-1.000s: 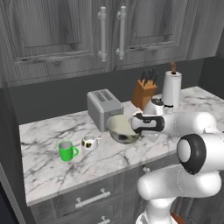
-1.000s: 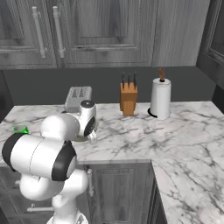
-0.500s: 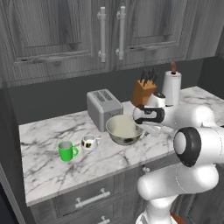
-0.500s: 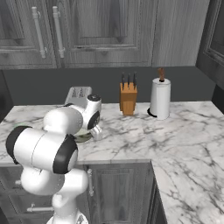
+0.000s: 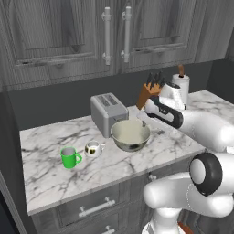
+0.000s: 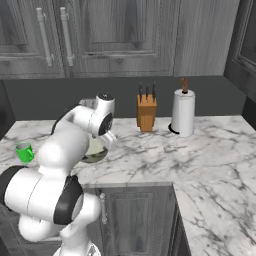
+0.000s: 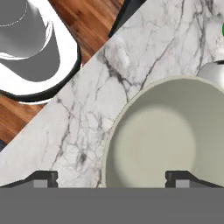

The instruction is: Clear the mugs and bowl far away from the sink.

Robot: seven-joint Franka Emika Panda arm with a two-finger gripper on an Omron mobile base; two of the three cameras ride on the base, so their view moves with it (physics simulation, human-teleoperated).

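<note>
Two mugs and one bowl (image 5: 130,134) stand on the marble tabletop (image 5: 50,173). The green mug (image 5: 69,156) sits left of the whitish mug (image 5: 93,148), which is just beside the bowl's left rim; the bowl is in front of the toaster (image 5: 108,111). The gripper (image 7: 112,178) hovers over the bowl's right rim, jaws spread wide, holding nothing. From the right base view, the arm hides most of the bowl and the whitish mug.

Kitchen — marble counter (image 5: 45,173), toaster (image 5: 108,111), grey cabinets (image 5: 68,32).
</note>
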